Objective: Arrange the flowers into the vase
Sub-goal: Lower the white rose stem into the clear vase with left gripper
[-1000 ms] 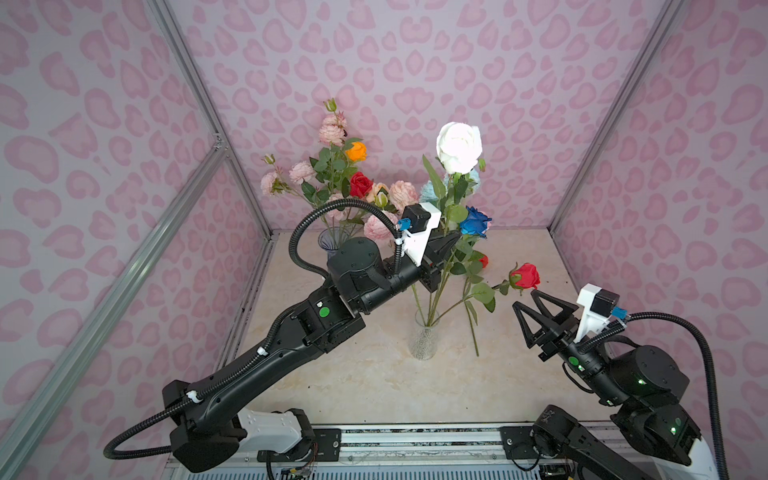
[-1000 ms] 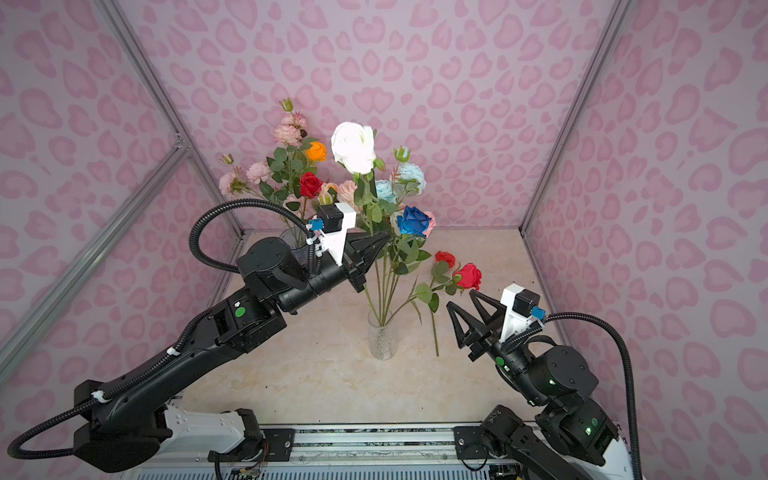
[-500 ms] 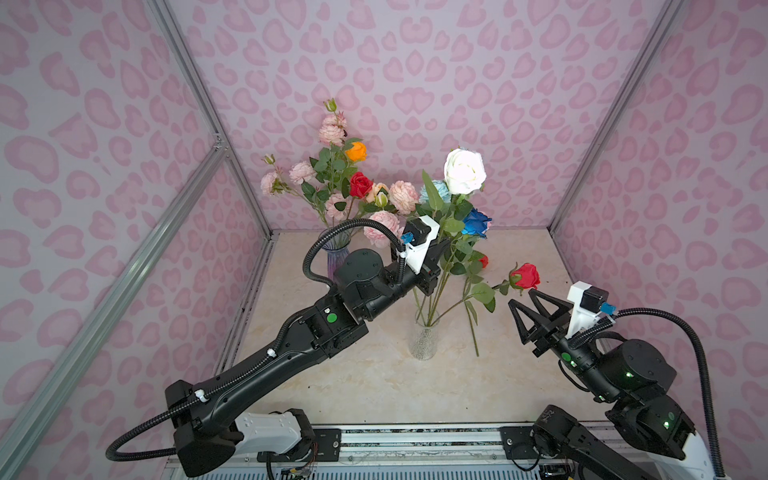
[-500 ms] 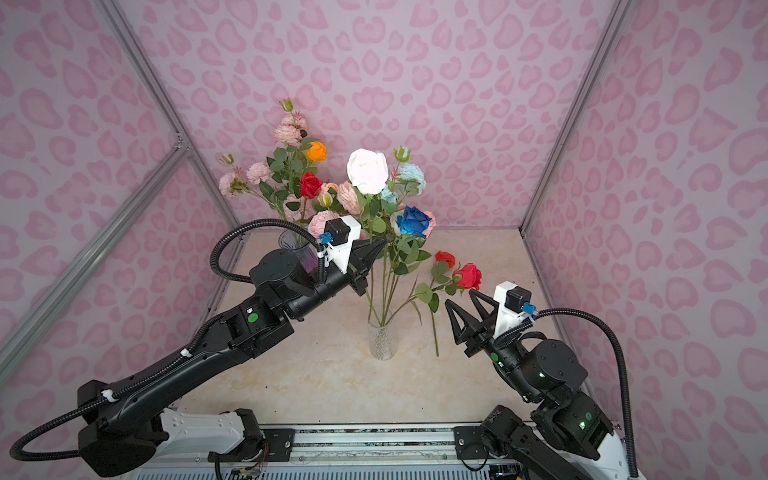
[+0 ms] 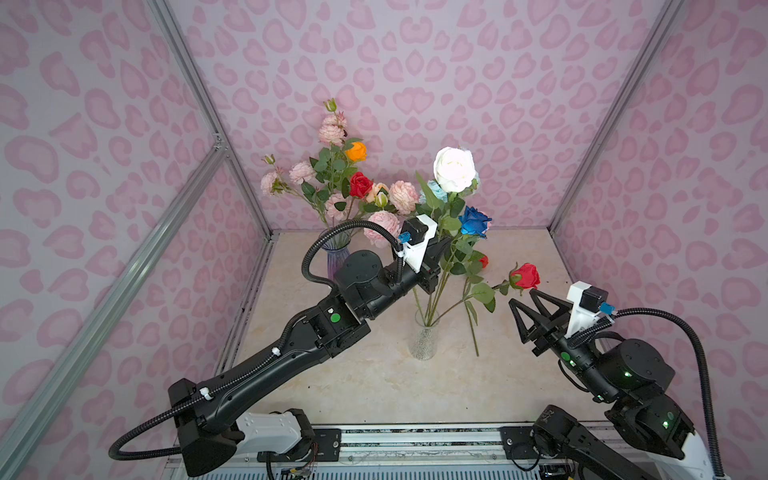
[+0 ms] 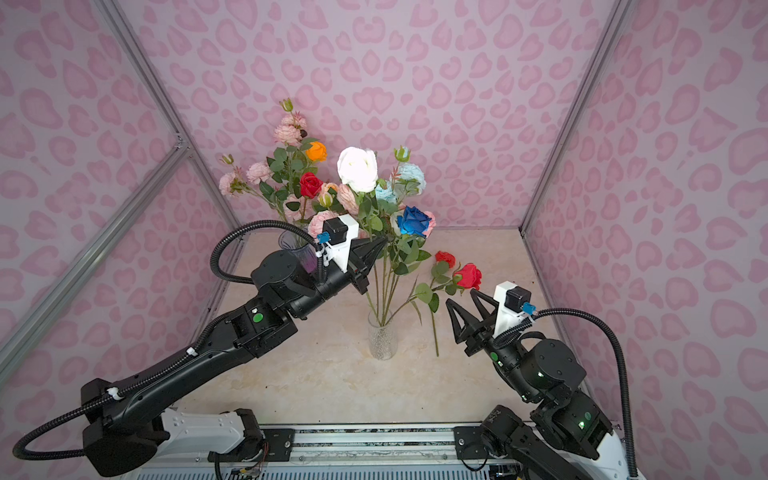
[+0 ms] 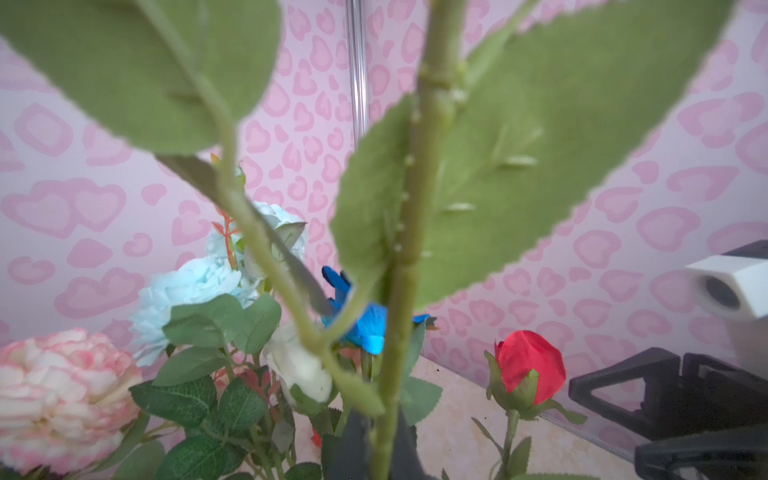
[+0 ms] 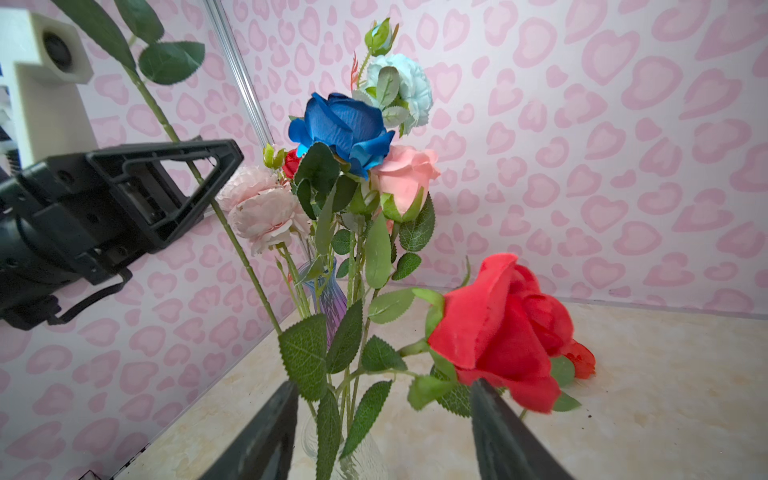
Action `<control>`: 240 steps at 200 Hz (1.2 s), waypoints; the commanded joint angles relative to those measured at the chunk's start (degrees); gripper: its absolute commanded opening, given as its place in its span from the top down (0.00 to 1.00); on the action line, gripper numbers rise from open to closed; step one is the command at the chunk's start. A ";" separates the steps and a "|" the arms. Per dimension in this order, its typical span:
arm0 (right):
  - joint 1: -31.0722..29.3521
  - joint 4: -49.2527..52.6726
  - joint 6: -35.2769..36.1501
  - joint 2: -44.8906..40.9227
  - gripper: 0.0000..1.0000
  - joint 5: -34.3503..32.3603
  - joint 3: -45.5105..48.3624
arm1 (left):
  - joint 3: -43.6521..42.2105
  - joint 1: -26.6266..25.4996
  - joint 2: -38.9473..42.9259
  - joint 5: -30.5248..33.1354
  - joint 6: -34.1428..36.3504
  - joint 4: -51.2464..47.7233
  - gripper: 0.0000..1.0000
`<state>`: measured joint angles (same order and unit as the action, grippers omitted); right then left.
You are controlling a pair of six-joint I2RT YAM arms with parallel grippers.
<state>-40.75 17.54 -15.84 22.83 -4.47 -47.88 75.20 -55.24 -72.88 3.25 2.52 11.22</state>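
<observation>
A clear glass vase point(image 5: 424, 340) point(image 6: 382, 340) stands mid-table holding several flowers, among them a blue rose point(image 5: 475, 220) point(image 8: 343, 124) and a red rose point(image 5: 525, 276) point(image 6: 469, 276) point(image 8: 507, 328) leaning right. My left gripper point(image 5: 436, 253) point(image 6: 379, 246) point(image 7: 382, 440) is shut on the green stem point(image 7: 399, 291) of a white rose point(image 5: 454, 168) point(image 6: 357, 168), above the vase. The stem's lower end runs down among the other stems toward the vase mouth. My right gripper point(image 5: 523, 297) point(image 6: 461, 296) point(image 8: 382, 386) is open just below the red rose, with nothing held.
A purple vase point(image 5: 336, 257) point(image 6: 299, 249) at the back left holds pink, orange and red flowers point(image 5: 360, 185). A loose stem point(image 5: 473, 332) leans with its end on the table right of the clear vase. Pink patterned walls enclose the table point(image 5: 374, 374).
My left gripper has lowered the white rose, and its bloom now sits lower among the others. The right arm has shifted slightly left, its gripper still open.
</observation>
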 commanded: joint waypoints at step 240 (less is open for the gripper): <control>2.17 18.00 -6.79 7.49 0.28 -17.28 -5.21 | -24.39 0.05 12.57 2.91 -11.32 -2.48 0.23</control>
<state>-39.24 33.85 -20.97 30.72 -22.59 -53.54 51.62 -55.20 -61.98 6.85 -7.57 8.60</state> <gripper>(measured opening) 0.726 0.763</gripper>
